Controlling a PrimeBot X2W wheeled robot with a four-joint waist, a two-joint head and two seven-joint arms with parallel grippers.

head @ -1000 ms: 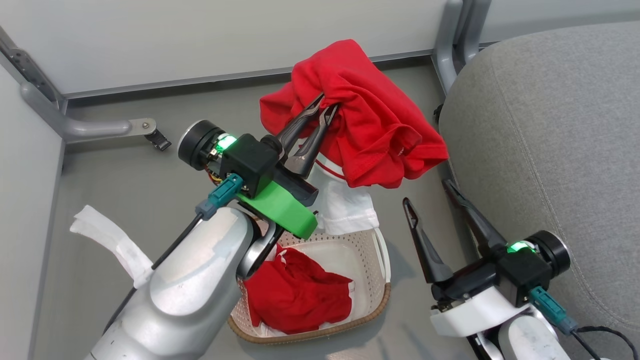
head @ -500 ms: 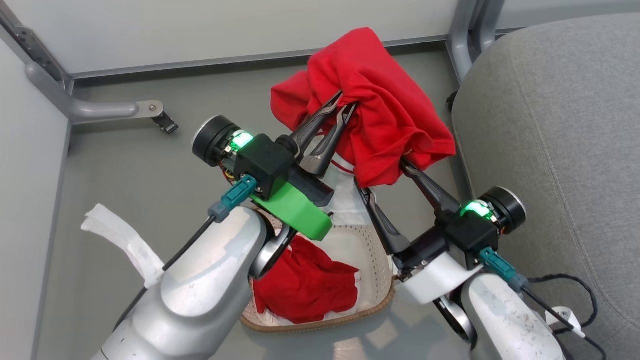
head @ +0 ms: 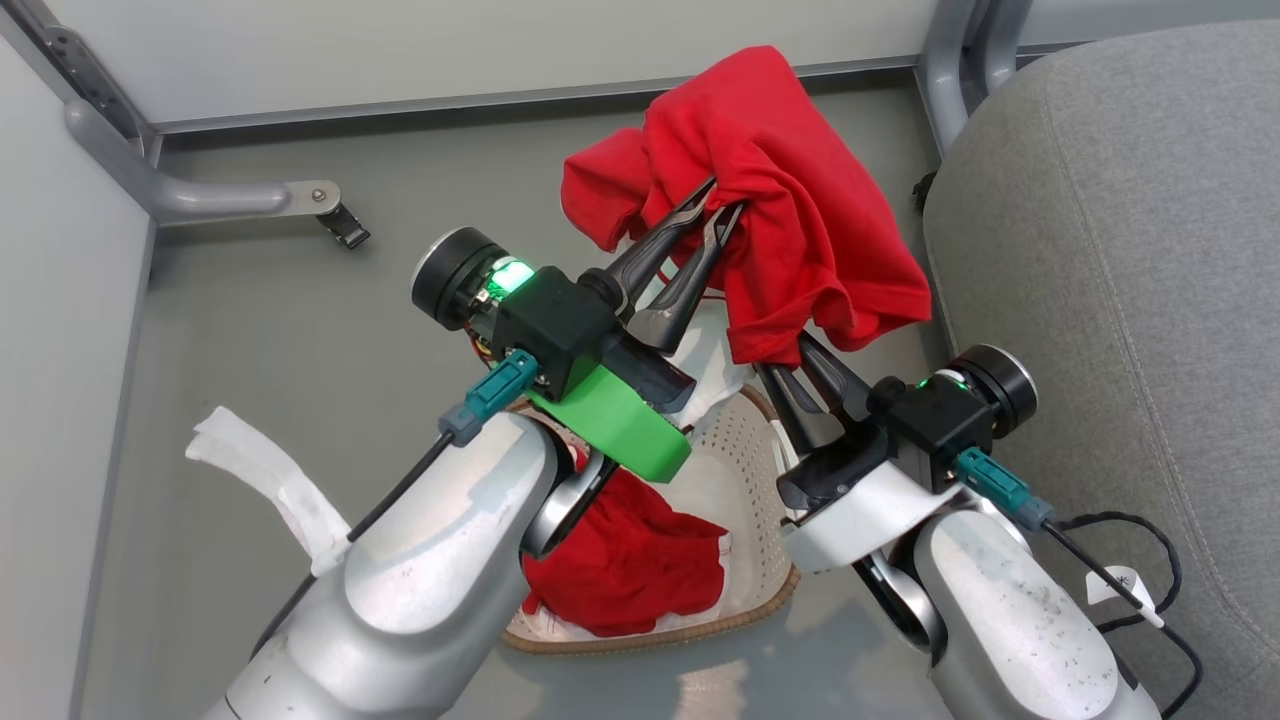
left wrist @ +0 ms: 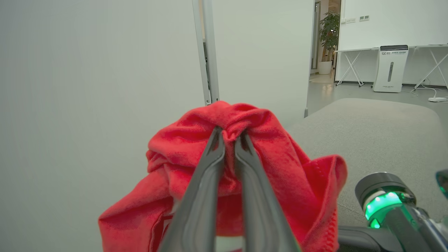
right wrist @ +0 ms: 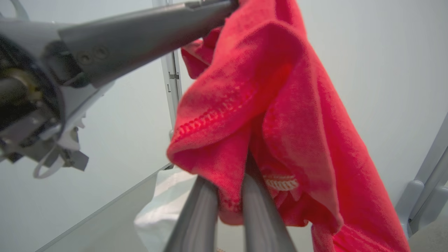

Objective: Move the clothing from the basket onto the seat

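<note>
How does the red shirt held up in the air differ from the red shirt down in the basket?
The raised shirt hangs in the air, pinched by the left hand near its top and the right hand at its lower edge; the basket shirt lies inside the basket, touched by neither hand. The raised shirt drapes in long folds; the basket shirt is crumpled. Both are bright red.

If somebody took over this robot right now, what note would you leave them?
Left gripper: shut on the raised red shirt, at its top fold.
Right gripper: shut on its lower edge.
The shirt hangs above the basket, beside the seat, not on it.
A second red shirt lies in the basket.
Done: first shirt lifted out. Left: lay both on the seat.
</note>
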